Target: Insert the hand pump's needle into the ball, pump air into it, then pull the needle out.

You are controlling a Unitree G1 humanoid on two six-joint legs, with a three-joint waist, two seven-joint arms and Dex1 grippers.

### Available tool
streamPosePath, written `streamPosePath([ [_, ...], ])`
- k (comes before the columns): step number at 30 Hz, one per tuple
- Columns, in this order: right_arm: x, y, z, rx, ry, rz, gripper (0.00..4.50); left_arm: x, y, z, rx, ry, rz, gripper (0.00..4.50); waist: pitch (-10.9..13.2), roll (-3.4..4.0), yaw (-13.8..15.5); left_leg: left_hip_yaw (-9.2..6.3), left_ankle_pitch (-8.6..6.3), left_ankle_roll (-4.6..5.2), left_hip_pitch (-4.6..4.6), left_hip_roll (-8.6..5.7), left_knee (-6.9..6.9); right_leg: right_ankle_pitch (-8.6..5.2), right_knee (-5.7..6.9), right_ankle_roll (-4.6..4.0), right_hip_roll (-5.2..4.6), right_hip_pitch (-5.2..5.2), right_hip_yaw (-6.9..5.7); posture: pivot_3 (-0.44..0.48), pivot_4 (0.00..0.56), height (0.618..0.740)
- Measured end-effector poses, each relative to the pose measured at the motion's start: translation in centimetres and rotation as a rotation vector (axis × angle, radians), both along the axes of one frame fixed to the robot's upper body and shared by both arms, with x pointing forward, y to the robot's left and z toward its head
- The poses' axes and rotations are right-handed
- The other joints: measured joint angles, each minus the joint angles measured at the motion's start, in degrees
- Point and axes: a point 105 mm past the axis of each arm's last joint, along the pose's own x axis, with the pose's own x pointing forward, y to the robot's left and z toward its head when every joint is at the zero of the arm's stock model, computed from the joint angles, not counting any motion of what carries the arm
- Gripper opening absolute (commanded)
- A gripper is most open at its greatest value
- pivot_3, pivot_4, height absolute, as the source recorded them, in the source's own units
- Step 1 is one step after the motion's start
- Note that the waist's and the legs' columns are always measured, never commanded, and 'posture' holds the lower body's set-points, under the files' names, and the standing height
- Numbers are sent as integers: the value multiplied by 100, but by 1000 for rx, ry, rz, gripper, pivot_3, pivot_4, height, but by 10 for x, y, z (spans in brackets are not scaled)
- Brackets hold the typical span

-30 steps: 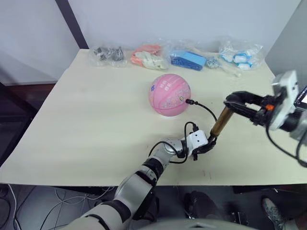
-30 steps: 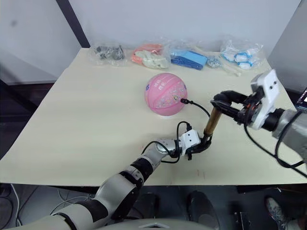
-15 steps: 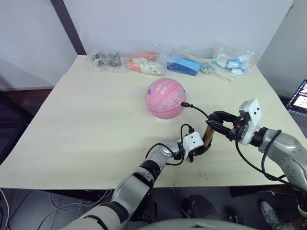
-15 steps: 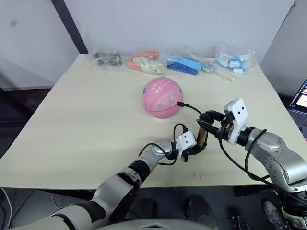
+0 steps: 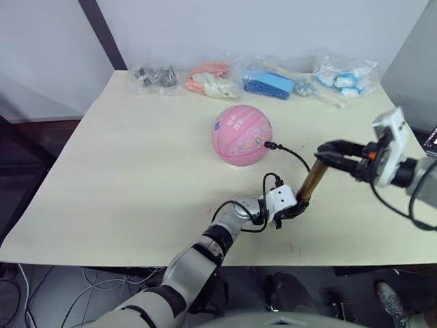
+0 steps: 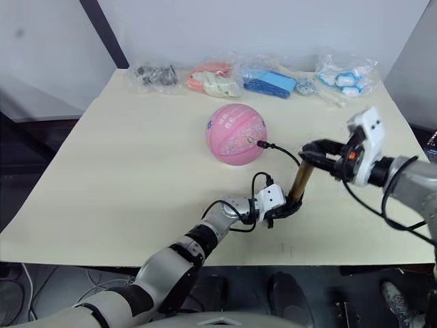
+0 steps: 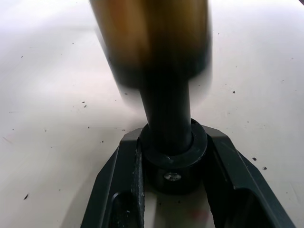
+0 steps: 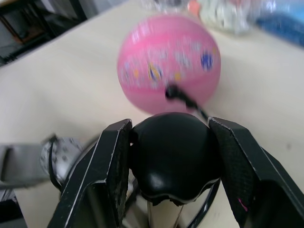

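Pink ball [image 5: 242, 134] sits mid-worktop [image 5: 130, 171], toward the far edge, needle [image 5: 268, 144] seated in its valve, black hose looping back to the hand pump [image 5: 311, 179]. Pump stands tilted near the front edge. Left end effector [image 7: 173, 190] clamps the black base cap against the worktop; right end effector [image 8: 173, 152] is closed around the T-handle at the top. Judged step: pumping air. To do it well, drive the handle straight along the barrel axis, keep the base pinned, and leave slack in the hose. Side load could tug the needle out or roll the ball.
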Motion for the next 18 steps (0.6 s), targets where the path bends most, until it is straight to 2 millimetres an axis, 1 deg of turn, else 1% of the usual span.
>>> streamPosePath([
  [3, -3, -7, 33, 2, -51, 5, 2062, 0, -1, 1, -5, -2, -2, 1142, 28, -5, 17, 4, 0, 0, -4, -4, 1, 1, -3, 5, -5, -3, 3, 0, 150, 740],
  [5, -4, -9, 43, 5, -59, 7, 2062, 0, -2, 2, -5, -4, -2, 1142, 35, -14, 18, 5, 0, 1, -5, -3, 1, -2, -4, 11, -5, -3, 4, 0, 150, 740],
  [8, -5, -11, 51, 11, -65, 10, 2062, 0, -2, 2, -6, -4, -2, 1142, 36, -14, 19, 8, 0, 1, -6, -3, 1, -2, -4, 12, -6, -4, 5, 0, 150, 740],
  [11, -4, -14, 66, 4, -95, 1, 2062, 0, -2, 3, -7, -6, -4, 1142, 41, -10, 19, 10, 0, 1, -5, -3, 1, -7, -3, 22, -6, -5, 7, 0, 150, 740],
  [14, -3, -19, 67, -3, -83, -13, 2062, 0, -3, 3, -9, -7, -5, 1142, 44, -13, 24, 11, 0, 1, -7, -3, 1, -6, -4, 21, -7, -6, 9, 0, 150, 740],
  [18, -5, -19, 66, -9, -87, -8, 2062, 0, -3, 3, -9, -7, -6, 1142, 45, -12, 29, 11, 0, 1, -6, -3, 1, -5, -4, 20, -7, -6, 10, 0, 150, 740],
])
